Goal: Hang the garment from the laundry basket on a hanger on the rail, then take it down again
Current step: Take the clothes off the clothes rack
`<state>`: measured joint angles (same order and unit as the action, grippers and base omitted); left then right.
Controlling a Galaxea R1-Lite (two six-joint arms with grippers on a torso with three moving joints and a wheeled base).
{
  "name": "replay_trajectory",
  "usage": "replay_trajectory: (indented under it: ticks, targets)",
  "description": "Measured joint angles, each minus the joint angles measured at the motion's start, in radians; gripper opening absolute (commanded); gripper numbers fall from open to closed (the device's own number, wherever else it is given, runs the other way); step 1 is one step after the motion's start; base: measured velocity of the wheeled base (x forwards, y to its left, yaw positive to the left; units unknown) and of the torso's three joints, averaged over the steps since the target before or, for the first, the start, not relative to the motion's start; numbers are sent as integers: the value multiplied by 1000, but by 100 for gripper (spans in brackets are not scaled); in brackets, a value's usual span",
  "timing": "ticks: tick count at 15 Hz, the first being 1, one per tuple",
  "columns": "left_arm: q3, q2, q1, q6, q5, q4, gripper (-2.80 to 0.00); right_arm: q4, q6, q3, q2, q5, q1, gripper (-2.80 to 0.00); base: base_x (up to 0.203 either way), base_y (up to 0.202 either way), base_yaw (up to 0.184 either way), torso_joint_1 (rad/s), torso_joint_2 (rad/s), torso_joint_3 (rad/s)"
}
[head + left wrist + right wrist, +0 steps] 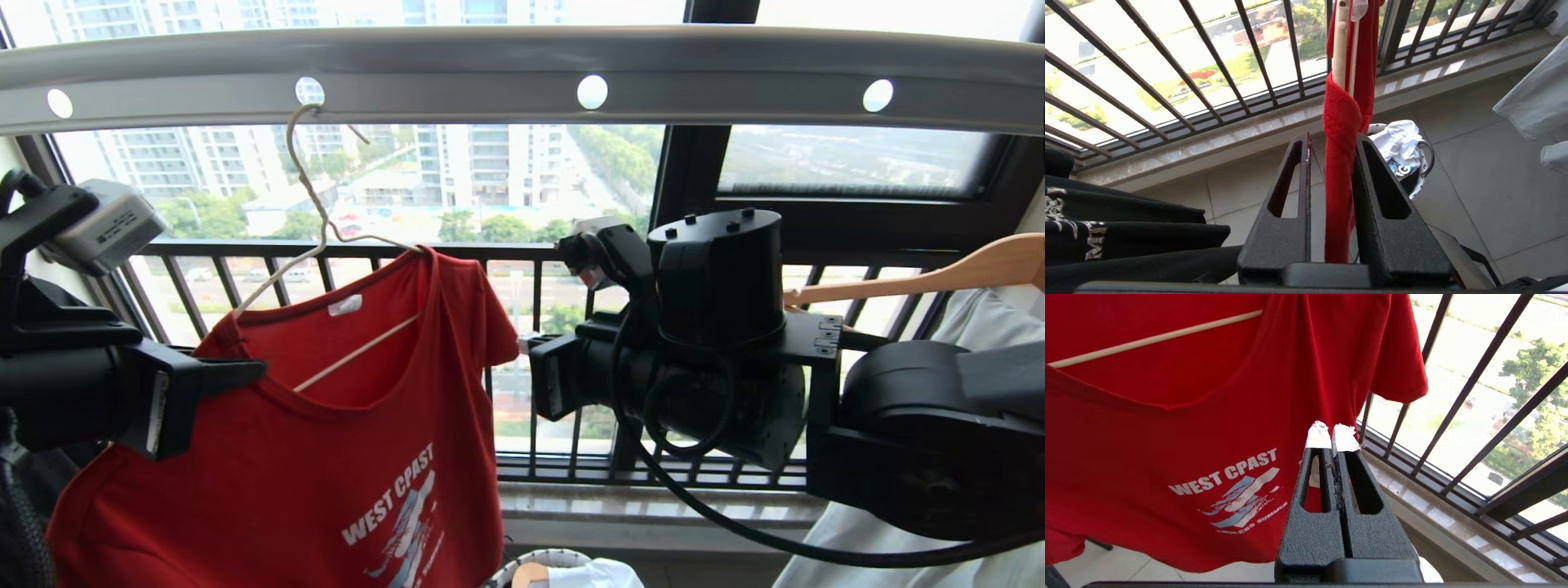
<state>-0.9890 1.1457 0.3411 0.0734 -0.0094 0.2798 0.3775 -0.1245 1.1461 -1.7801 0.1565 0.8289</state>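
Hanging crooked on the hanger (318,245) hooked in the rail (522,73), the garment (343,425) has its shoulder between my left hand (1331,163)'s loosened fingers. My right hand (1332,435) is clenched, empty, just beside the sleeve. Any tug could slide it off.

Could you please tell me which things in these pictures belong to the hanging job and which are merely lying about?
Belonging to the job:
- red T-shirt
- cream wire hanger
- grey rail
- laundry basket
- left gripper, its fingers around the shirt's shoulder
- right gripper, shut beside the shirt

Just lying about:
- wooden hanger
- black printed T-shirt
- window railing
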Motion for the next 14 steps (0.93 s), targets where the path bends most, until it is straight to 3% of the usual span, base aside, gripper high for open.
replay_trajectory:
  ticks: [9,14]
  targets:
    - [-10,-36,0,1,10,5,0,1,2,-8,1,0,-5,-280,0,0,0,0,0,0]
    - [-20,-71,0,4,171,4,0,-1,8,-14,12,2,-5,-280,0,0,0,0,0,0]
